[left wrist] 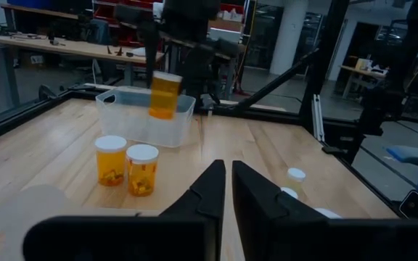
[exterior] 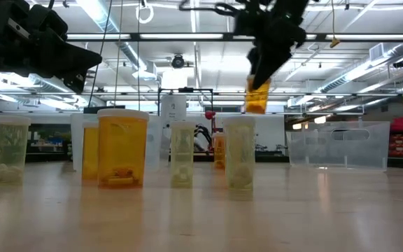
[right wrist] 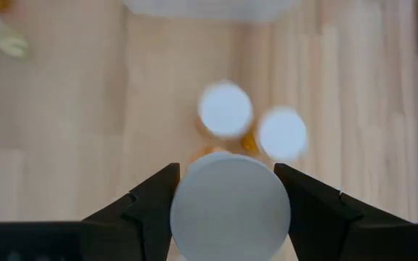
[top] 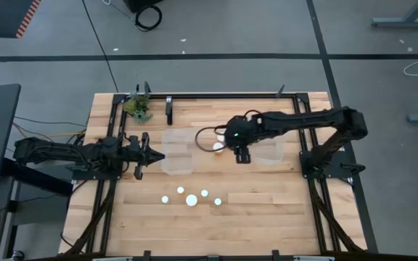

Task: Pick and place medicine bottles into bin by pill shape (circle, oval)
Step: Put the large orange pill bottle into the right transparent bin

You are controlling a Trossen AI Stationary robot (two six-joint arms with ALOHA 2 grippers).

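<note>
My right gripper is shut on an amber medicine bottle with a white cap, held in the air between two clear bins. The bottle also shows in the low view and the left wrist view. Below it two amber bottles stand on their bases on the table. Several more bottles stand toward the near edge. My left gripper is shut and empty at the left, beside the left bin. My right gripper pinches the bottle's cap end between its two fingers, one on each side. The fingers come from above, pointing down. The bottle hangs below them, slightly tilted, lifted clear of the table.
The right clear bin stands beside the right gripper, toward the table's right. A small green plant sits at the far left corner. A black frame runs along the table's far edge. Bare wood lies at the table's near right.
</note>
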